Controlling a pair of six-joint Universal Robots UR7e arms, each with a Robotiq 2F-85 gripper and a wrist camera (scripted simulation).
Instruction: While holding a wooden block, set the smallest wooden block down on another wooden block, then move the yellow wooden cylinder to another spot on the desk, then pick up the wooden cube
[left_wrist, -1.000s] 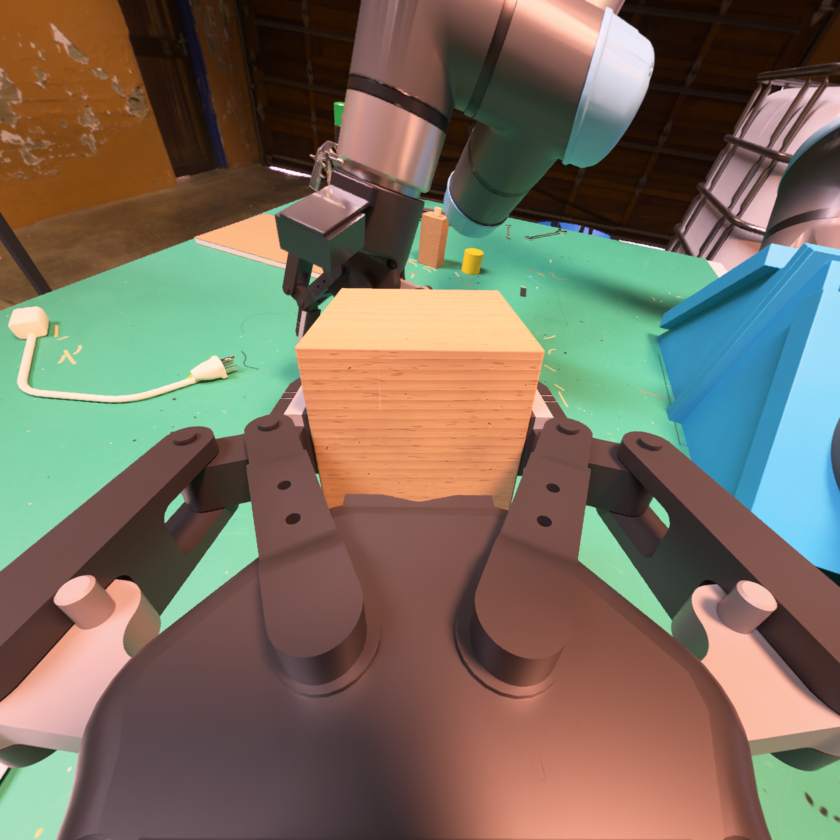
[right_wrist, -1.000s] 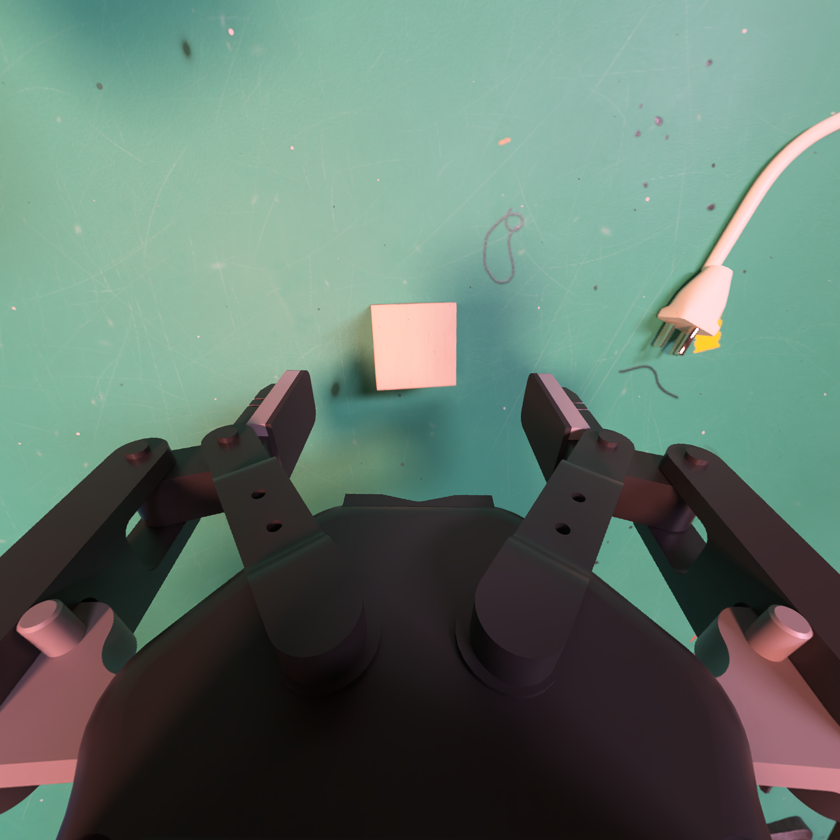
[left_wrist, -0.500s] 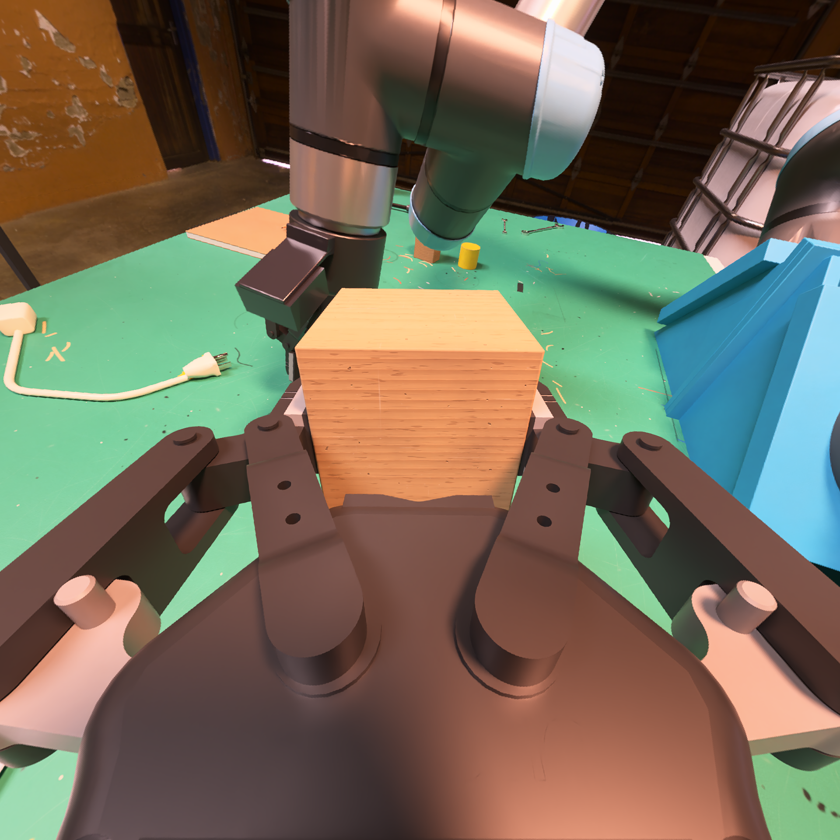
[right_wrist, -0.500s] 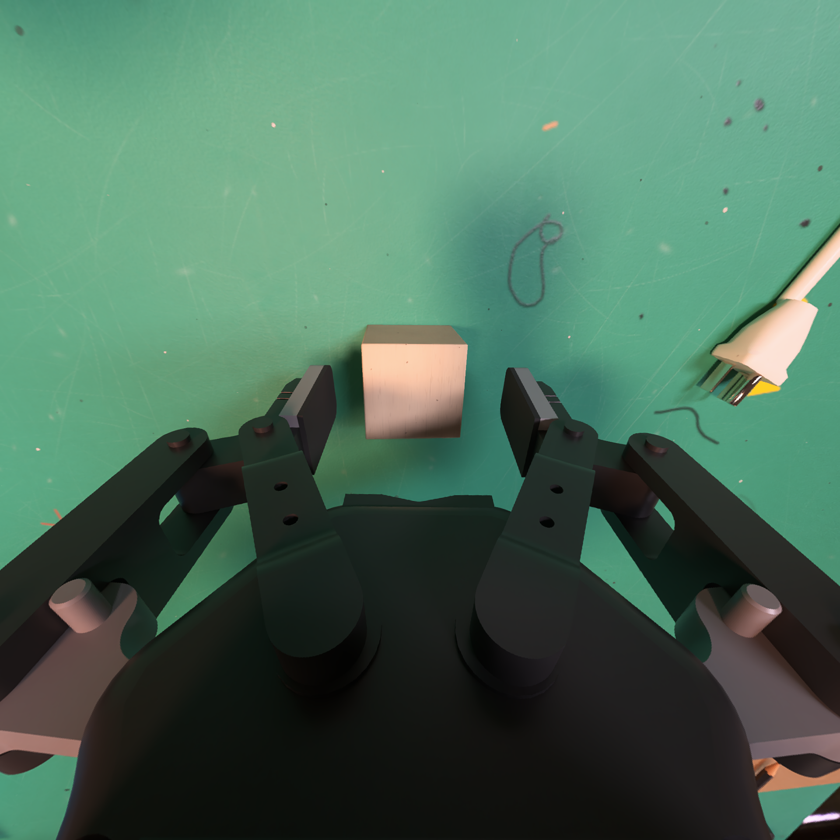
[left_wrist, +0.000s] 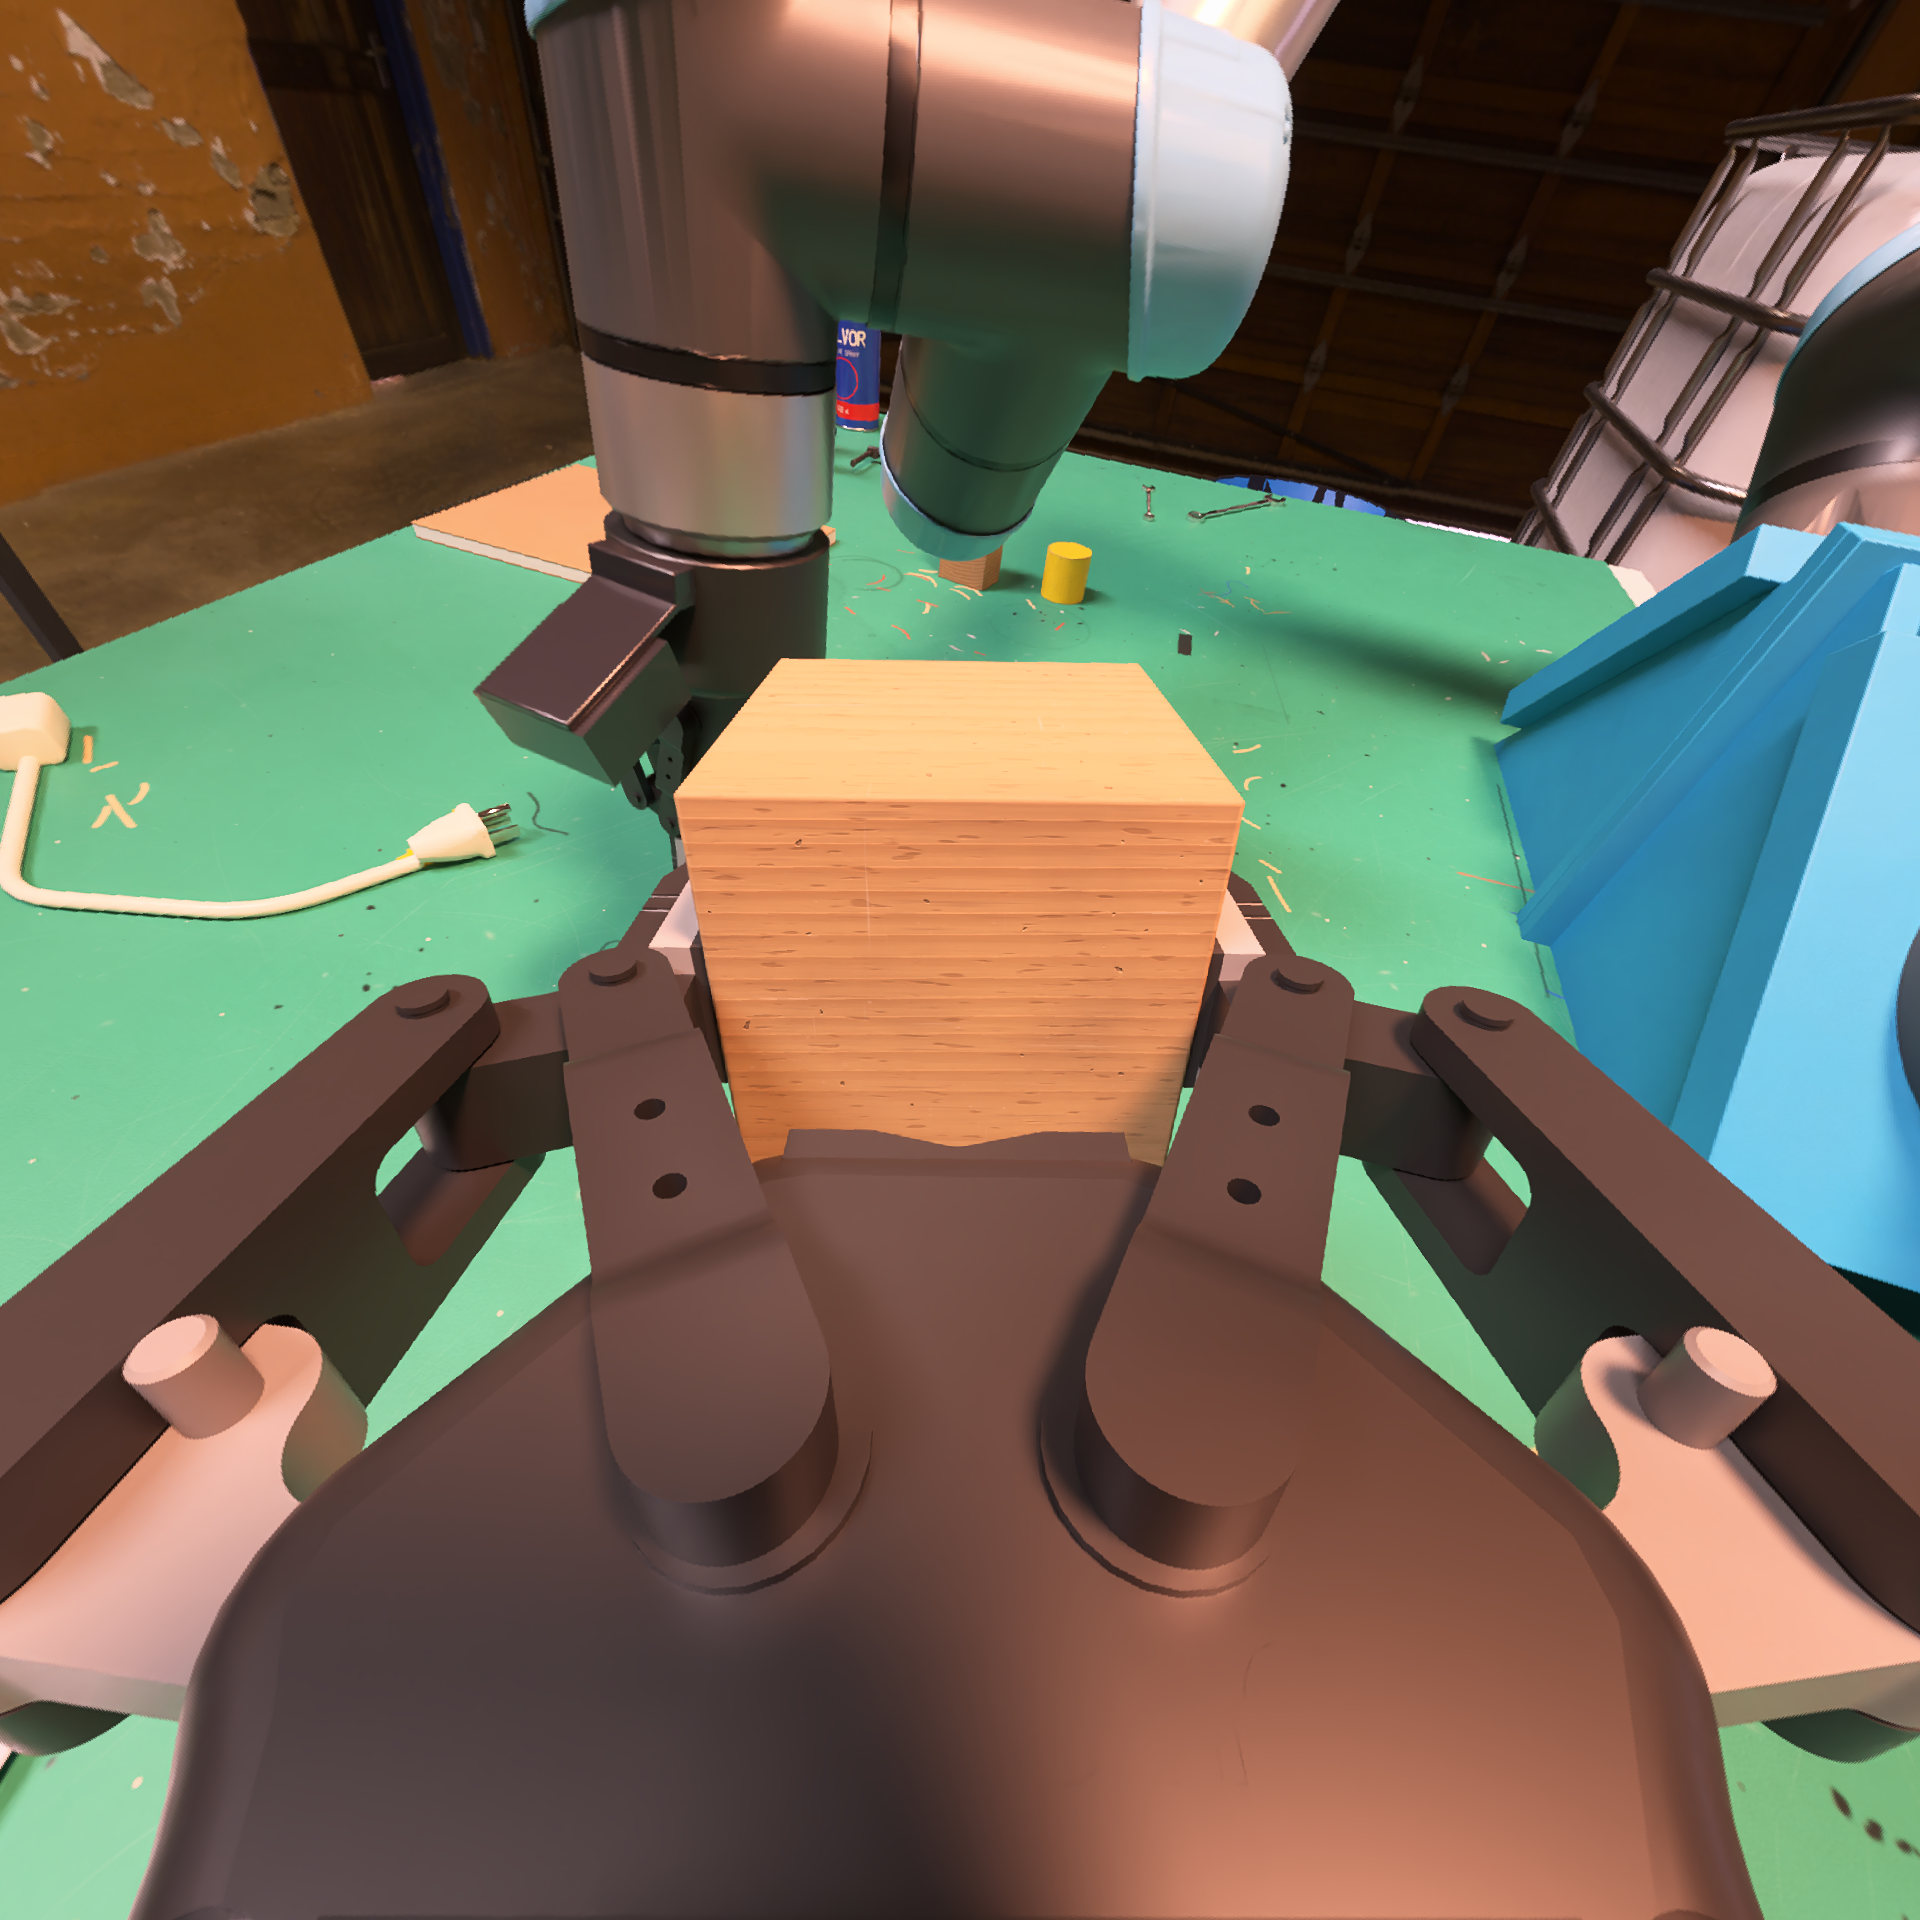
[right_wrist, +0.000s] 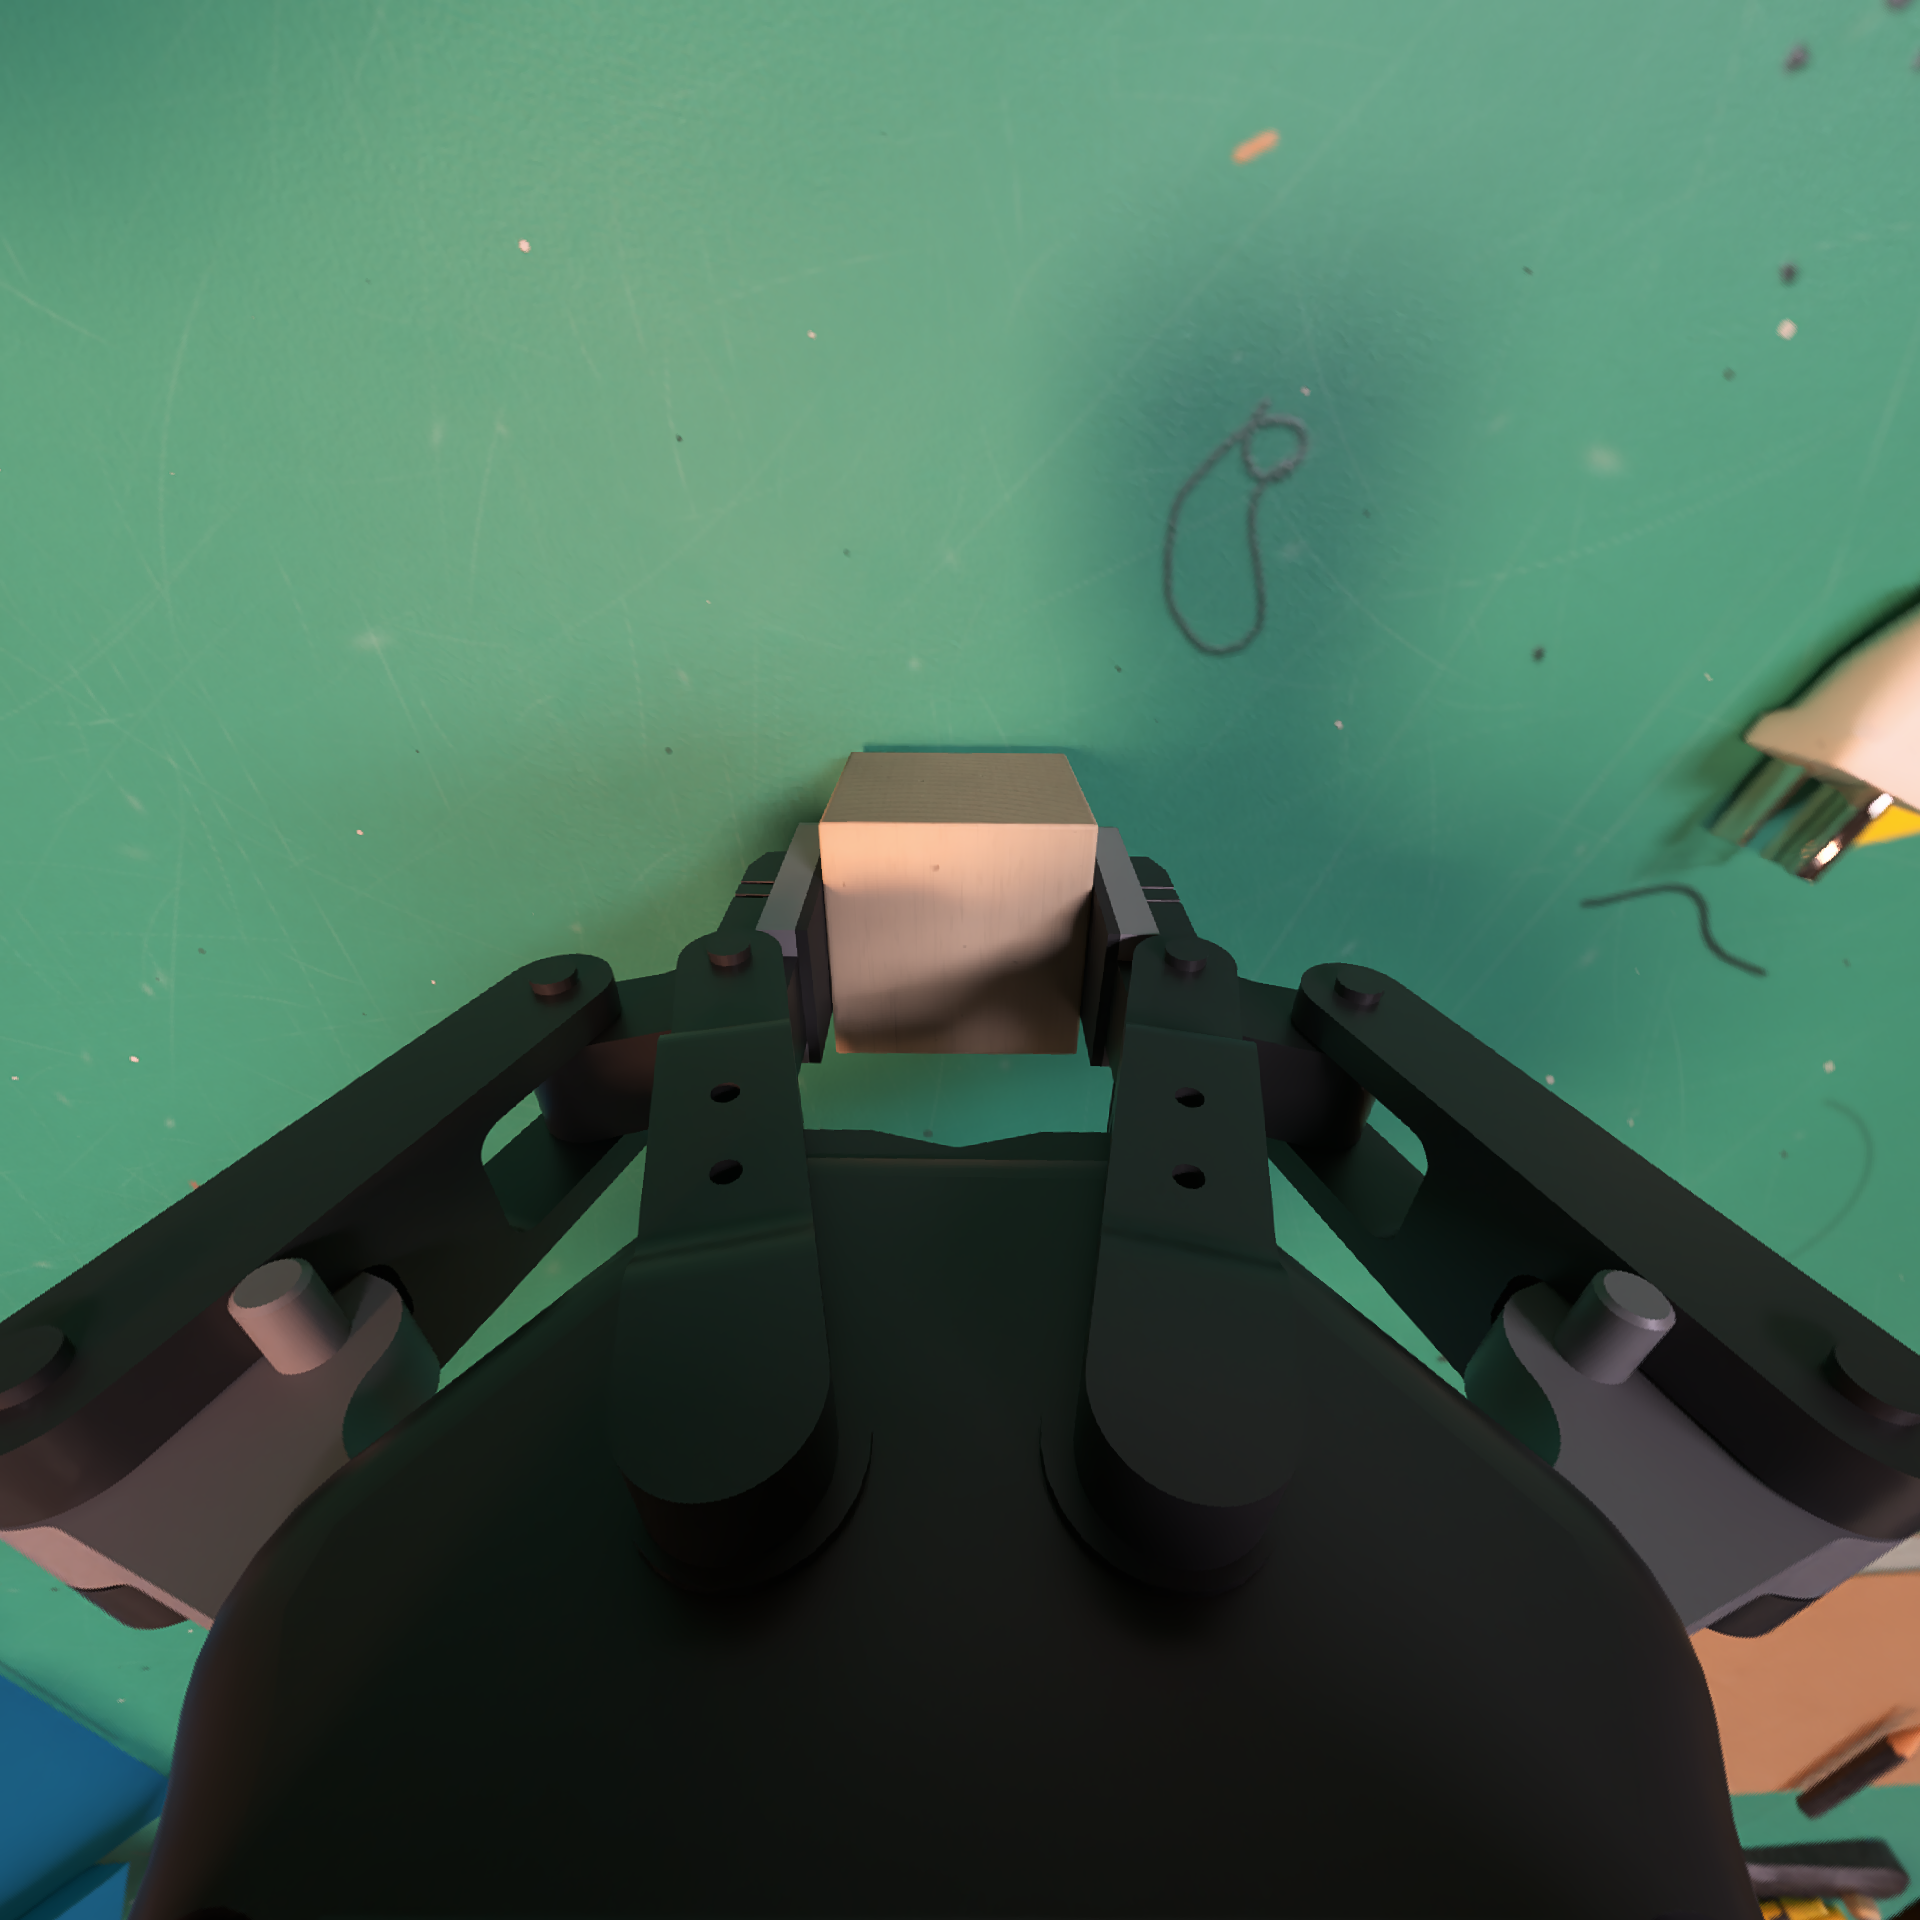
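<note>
My left gripper (left_wrist: 956, 920) is shut on a large light wooden cube (left_wrist: 956, 831) and holds it above the green desk (left_wrist: 312, 1039). My right gripper (right_wrist: 956, 914) is shut on the smallest wooden block (right_wrist: 956, 935), a pale little cube, with a pad against each side, low over the desk (right_wrist: 520, 520). In the left wrist view the right arm (left_wrist: 727, 312) stands just behind the large cube, its fingers hidden by it. A yellow cylinder (left_wrist: 1065, 571) and a brown wooden block (left_wrist: 971, 569) stand at the far side of the desk.
A blue box (left_wrist: 1714, 883) stands at the right. A white cord with a plug (left_wrist: 457, 831) lies at the left, and the plug (right_wrist: 1839, 758) is right of the small block. A plywood board (left_wrist: 520, 525), a blue can (left_wrist: 857, 374) and wrenches (left_wrist: 1236, 506) lie at the back.
My right gripper came down around the small block and closed its fingers onto it. The left gripper still holds the large cube.
</note>
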